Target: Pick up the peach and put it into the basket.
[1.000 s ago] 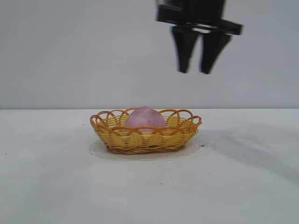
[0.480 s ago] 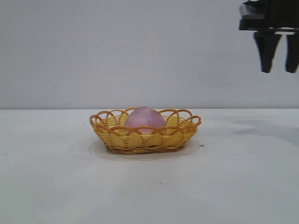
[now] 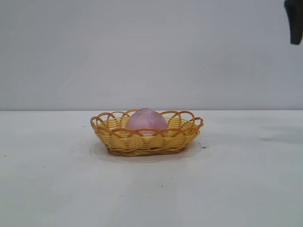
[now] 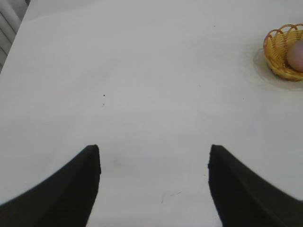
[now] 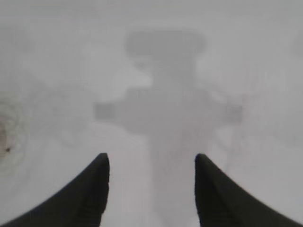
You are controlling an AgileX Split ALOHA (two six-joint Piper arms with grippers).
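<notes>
The pink-mauve peach (image 3: 147,120) lies inside the yellow woven basket (image 3: 118,137) at the middle of the white table; the left wrist view catches the same basket (image 4: 276,52) and peach (image 4: 296,55) far off. High at the exterior view's right edge, only one dark finger (image 3: 295,21) of my right arm shows, well away from the basket. From its wrist camera, my right gripper (image 5: 151,158) is open over bare table, nothing between the fingers. My left gripper (image 4: 154,150) is open too, empty, over bare table far from the basket.
The white table (image 3: 236,189) runs wide on all sides of the basket. A grey wall stands behind. In the right wrist view the arm's shadow (image 5: 165,109) falls on the tabletop.
My right gripper has moved from above the basket off to the right, almost out of the exterior view. The peach and basket have stayed still.
</notes>
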